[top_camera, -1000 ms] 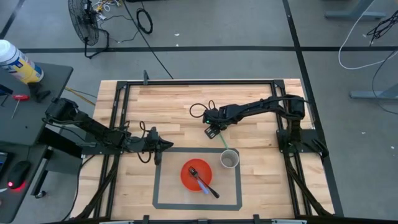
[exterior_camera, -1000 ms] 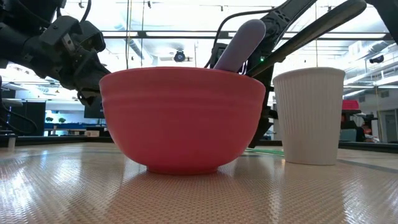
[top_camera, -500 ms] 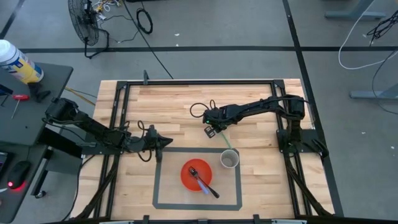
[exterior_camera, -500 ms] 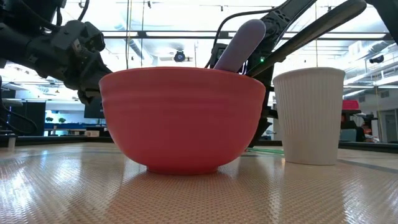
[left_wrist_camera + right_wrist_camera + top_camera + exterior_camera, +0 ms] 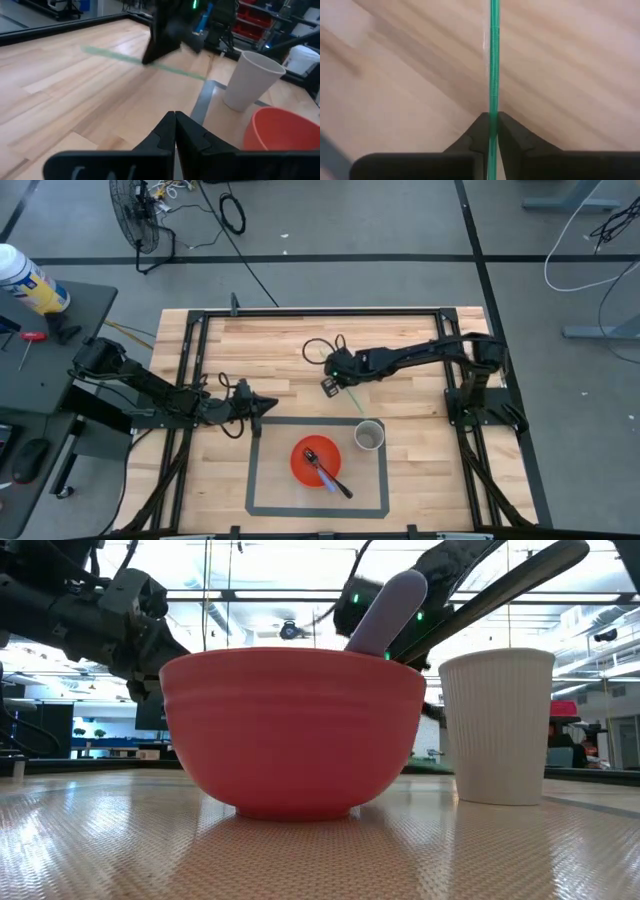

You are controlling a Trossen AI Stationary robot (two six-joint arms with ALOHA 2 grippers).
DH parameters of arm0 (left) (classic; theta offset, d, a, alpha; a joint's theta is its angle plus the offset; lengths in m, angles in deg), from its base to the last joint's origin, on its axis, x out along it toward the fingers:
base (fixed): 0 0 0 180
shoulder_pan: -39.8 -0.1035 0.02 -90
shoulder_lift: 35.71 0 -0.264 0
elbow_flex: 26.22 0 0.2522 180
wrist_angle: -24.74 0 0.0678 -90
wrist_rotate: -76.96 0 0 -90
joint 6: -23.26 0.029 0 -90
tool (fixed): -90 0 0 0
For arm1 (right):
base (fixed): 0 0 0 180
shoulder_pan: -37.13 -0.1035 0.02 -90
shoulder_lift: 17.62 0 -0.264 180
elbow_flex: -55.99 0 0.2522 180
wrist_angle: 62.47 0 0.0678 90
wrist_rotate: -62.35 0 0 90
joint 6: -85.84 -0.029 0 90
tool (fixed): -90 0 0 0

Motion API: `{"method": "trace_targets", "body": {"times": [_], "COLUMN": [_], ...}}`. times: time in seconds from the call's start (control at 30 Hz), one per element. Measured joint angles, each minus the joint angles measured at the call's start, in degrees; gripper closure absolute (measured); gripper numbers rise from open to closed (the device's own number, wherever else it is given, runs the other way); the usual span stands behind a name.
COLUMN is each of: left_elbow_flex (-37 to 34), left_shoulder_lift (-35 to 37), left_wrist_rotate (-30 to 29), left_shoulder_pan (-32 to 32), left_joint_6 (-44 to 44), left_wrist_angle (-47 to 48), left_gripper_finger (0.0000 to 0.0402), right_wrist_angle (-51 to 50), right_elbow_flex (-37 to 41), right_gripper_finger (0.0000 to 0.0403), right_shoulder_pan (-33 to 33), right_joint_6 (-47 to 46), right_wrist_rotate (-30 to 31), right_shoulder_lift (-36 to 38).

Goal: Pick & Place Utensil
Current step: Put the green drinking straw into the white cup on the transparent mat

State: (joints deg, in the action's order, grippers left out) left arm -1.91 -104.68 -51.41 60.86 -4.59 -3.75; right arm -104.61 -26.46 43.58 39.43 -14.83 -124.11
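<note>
A thin green straw [image 5: 493, 60] runs over the wood right of the table's centre [image 5: 354, 402], and my right gripper [image 5: 331, 385] is shut on it. The left wrist view shows the straw [image 5: 107, 54] stretching out on both sides of that gripper [image 5: 161, 37]. My left gripper [image 5: 262, 404] hovers shut left of the taped square, touching nothing [image 5: 175, 120]. Inside the square stands a red bowl [image 5: 316, 462] with a purple handle [image 5: 386, 610] and a black handle [image 5: 500, 595] leaning on its rim. A white cup [image 5: 370, 436] stands right of it. My right gripper pinches the green straw near its middle [image 5: 492, 114] between the two fingers [image 5: 507, 131], coming from above and lying across it. The straw stays about level, close over the wood; whether either end touches the table I cannot tell.
The grey tape square [image 5: 252, 470] frames the bowl and cup near the table's near edge. A black frame [image 5: 320, 311] rims the table. Bare wood lies along the far side and left of the straw. A cable loop [image 5: 316, 356] sits behind my right gripper.
My right gripper has risen and moved toward the table's left and far edge, carrying the straw with it; the green line low on the table in the low view is gone. My left gripper has drifted slightly right and upward, still shut.
</note>
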Motion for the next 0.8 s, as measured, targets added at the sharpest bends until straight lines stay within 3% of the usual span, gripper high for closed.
{"method": "trace_targets", "body": {"times": [0.2, 0.4, 0.57, 0.7, 0.8], "left_elbow_flex": [0.0, 0.0, 0.0, 0.0, 0.0], "left_shoulder_lift": [0.0, 0.0, 0.0, 0.0, 0.0], "left_wrist_rotate": [2.9, 4.0, 4.0, 4.0, 3.4], "left_shoulder_pan": [0.0, 0.0, 0.0, 0.0, 0.0], "left_joint_6": [0.0, -0.6, -1.5, -1.5, -1.5], "left_wrist_angle": [1.2, 4.3, 4.7, 4.7, 4.7], "left_gripper_finger": [0.0387, 0.0387, 0.0387, 0.0387, 0.0387], "right_wrist_angle": [-0.5, -1.3, 1.1, 10.6, 26.5], "right_elbow_flex": [0.0, 0.0, 2.5, 11.4, 21.1], "right_gripper_finger": [0.0367, 0.0367, 0.0367, 0.0367, 0.0367], "right_shoulder_pan": [-3.3, -11.1, -21.8, -29.2, -33.3], "right_joint_6": [4.0, 10.8, 17.1, 17.9, 22.5], "right_wrist_rotate": [8.5, 23.9, 37.8, 42.6, 44.1], "right_shoulder_lift": [11.7, 26.5, 35.0, 39.4, 40.9]}}
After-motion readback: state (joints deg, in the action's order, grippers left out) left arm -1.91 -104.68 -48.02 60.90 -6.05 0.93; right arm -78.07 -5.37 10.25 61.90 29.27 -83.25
